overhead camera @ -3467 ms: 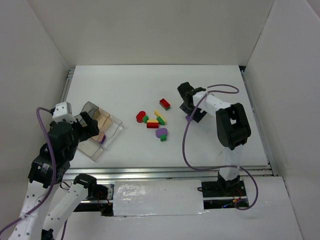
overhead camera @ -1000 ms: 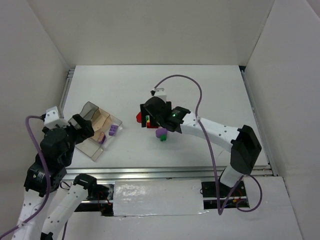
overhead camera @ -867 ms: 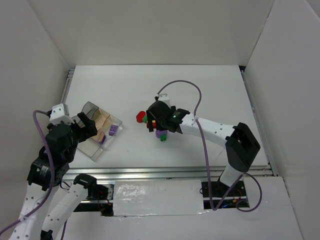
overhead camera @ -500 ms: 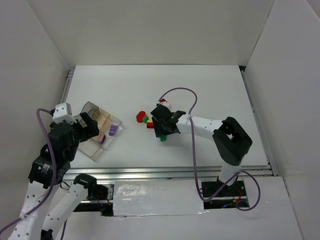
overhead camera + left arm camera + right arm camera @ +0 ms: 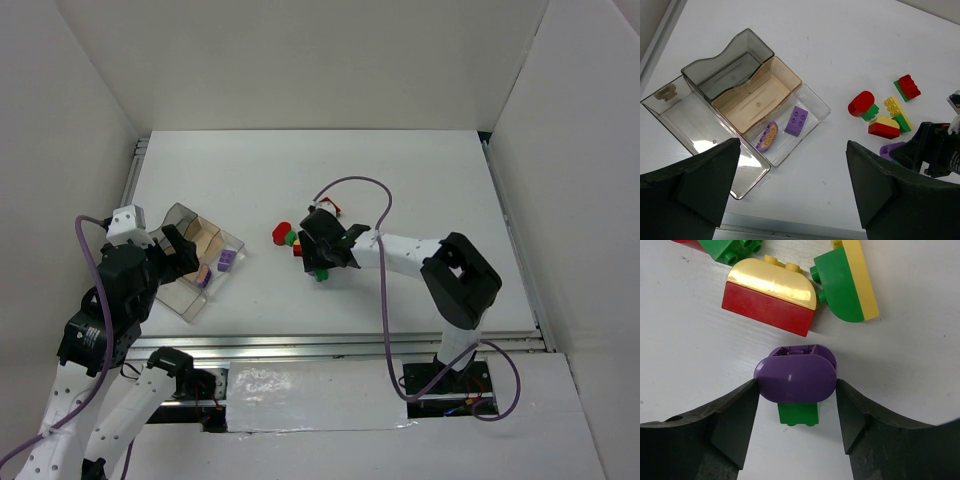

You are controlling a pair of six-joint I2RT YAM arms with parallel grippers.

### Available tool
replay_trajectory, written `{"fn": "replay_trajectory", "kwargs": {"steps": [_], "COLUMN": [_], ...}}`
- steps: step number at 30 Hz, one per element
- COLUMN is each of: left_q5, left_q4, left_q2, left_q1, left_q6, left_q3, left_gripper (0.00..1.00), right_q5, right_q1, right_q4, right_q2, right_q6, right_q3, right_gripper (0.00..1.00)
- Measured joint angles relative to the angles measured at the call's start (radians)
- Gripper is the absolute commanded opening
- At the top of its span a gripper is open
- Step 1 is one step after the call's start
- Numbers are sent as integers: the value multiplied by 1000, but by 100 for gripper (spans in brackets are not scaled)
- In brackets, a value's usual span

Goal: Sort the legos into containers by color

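Note:
A pile of legos lies mid-table. My right gripper (image 5: 320,263) is down on it, its fingers touching both ends of a rounded purple lego (image 5: 796,379) that sits on a small green lego (image 5: 799,414) on the table. A red-and-yellow lego (image 5: 771,300) and a green-and-yellow one (image 5: 847,282) lie just beyond. A red rounded lego (image 5: 860,103) and a red-green one (image 5: 906,87) lie nearby. The clear tray (image 5: 685,115) holds two purple legos (image 5: 799,120) in one compartment. My left gripper (image 5: 792,146) is open and empty above the tray (image 5: 190,290).
The tray's brownish compartment (image 5: 752,97) and dark-tinted compartment (image 5: 725,75) hold nothing. A metal rail (image 5: 135,170) runs along the table's left edge. White walls enclose the table on three sides. The right arm's purple cable (image 5: 380,290) loops over the table's middle.
My right arm swung from the table's right side to the pile and came down over the purple rounded lego. A second purple lego appeared in the tray. The left arm barely moved.

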Motion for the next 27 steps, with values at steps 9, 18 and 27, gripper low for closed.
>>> {"fn": "replay_trajectory", "kwargs": {"steps": [9, 18, 27], "left_q5": [0, 0, 6], "left_q4": [0, 0, 0], "left_q2": [9, 12, 19], "left_q1": [0, 0, 0], "left_q6": [0, 0, 0], "left_q3": [0, 0, 0], "left_gripper": [99, 99, 99], "right_q5": [-69, -53, -134], "right_q1": [0, 0, 0], "right_q4": [42, 20, 91], "right_q2": [-70, -27, -59], "right_q6": [18, 3, -44], "right_q3": [-132, -110, -159], "right_gripper": [73, 73, 74]}}
